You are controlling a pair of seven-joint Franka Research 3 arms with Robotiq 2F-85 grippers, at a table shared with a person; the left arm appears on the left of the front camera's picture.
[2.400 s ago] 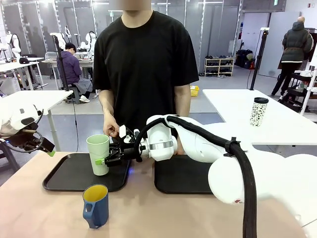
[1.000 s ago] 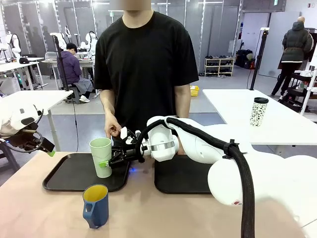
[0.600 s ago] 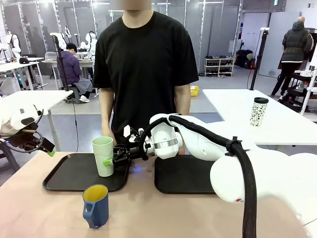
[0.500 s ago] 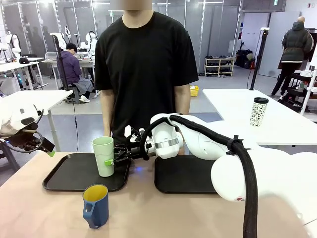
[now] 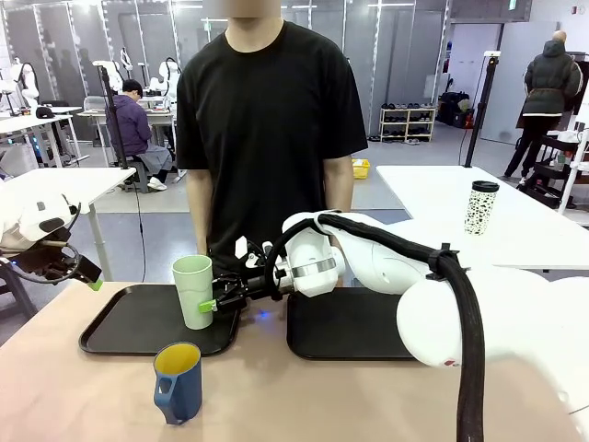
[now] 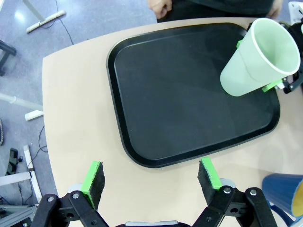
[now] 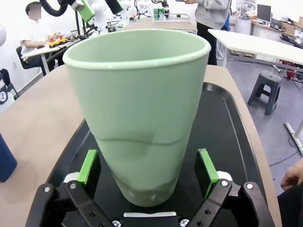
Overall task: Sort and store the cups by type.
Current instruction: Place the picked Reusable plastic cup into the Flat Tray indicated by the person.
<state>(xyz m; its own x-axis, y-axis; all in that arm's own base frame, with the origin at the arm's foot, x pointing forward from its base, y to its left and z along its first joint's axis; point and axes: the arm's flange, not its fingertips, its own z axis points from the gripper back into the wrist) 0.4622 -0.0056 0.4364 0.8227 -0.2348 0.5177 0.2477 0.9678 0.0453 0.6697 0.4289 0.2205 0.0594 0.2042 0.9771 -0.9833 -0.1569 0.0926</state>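
Tumbler [image 5: 194, 291] stands on left tray [image 5: 129, 322], by its right edge. Mug [image 5: 178, 381] on table [image 5: 74, 396], just before that tray's front edge. Right tray [image 5: 340, 327] beside it, apart. Person [image 5: 271, 120] behind table's far edge.

A grey floor [image 5: 156, 216] runs back to a panelled partition wall [image 5: 386, 55] under bright, even light. One white table [image 5: 433, 184] stands at 3 o'clock, another [image 5: 55, 184] at 9 o'clock. A low shoe rack [image 5: 408, 122] sits at 2 o'clock, with a yellow bin [image 5: 361, 168] beside it.
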